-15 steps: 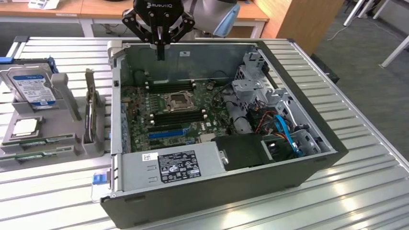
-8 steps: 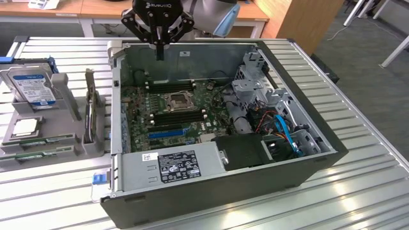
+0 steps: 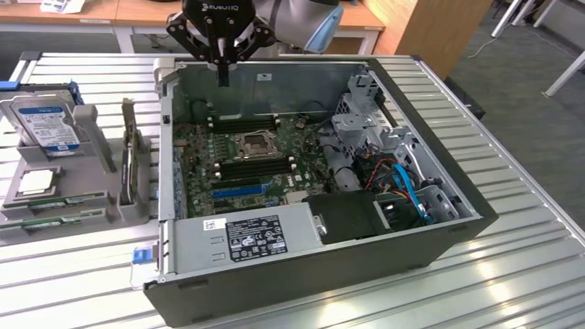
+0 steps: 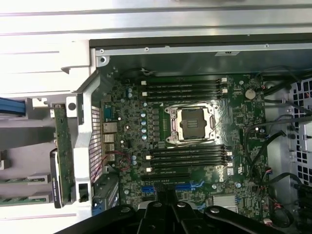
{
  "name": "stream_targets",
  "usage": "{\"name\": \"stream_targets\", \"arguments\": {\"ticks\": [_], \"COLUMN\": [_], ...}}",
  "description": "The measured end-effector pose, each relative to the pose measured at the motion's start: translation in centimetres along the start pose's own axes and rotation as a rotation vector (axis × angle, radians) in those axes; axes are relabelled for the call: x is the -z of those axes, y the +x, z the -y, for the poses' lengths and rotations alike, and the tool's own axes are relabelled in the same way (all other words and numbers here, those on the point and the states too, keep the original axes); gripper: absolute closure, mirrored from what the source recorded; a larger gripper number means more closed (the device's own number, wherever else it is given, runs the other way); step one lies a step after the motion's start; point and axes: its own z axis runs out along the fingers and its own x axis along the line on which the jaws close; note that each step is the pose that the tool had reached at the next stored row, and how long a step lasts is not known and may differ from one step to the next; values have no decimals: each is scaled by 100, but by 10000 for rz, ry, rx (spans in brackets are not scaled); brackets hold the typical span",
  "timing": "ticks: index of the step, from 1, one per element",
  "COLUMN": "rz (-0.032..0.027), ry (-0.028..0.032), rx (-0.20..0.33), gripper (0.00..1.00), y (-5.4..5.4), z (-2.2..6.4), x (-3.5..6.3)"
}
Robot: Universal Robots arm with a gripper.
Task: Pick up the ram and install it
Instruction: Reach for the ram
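Observation:
Two rams lie flat in a grey tray [image 3: 92, 205] at the exterior view's left, outside the computer case: one ram [image 3: 57, 203] and a second ram [image 3: 48, 223] just in front of it. The wrist view shows their ends, one ram [image 4: 14, 180] and the other [image 4: 14, 199]. My gripper [image 3: 223, 81] hangs above the motherboard in the open case [image 3: 457, 233], shut with nothing between its fingers, well away from the tray. In the wrist view the gripper [image 4: 166, 201] points down over the motherboard [image 4: 234, 122], whose black memory slots [image 4: 183, 87] flank the CPU socket [image 4: 197, 123].
The tray also holds a hard drive [image 3: 46, 123], a CPU chip [image 3: 37, 181] and an upright expansion card [image 3: 130, 161]. Inside the case are a power supply [image 3: 246, 236], drive cage [image 3: 366, 130] and blue cables [image 3: 407, 188]. Slatted metal table [image 3: 512, 274] all around.

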Motion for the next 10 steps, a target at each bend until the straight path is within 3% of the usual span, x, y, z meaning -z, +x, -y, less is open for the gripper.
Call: {"name": "stream_targets", "arguments": {"ticks": [10], "rz": [0], "ry": [0], "rx": [1], "gripper": [90], "y": [175], "z": [13], "x": [3]}}
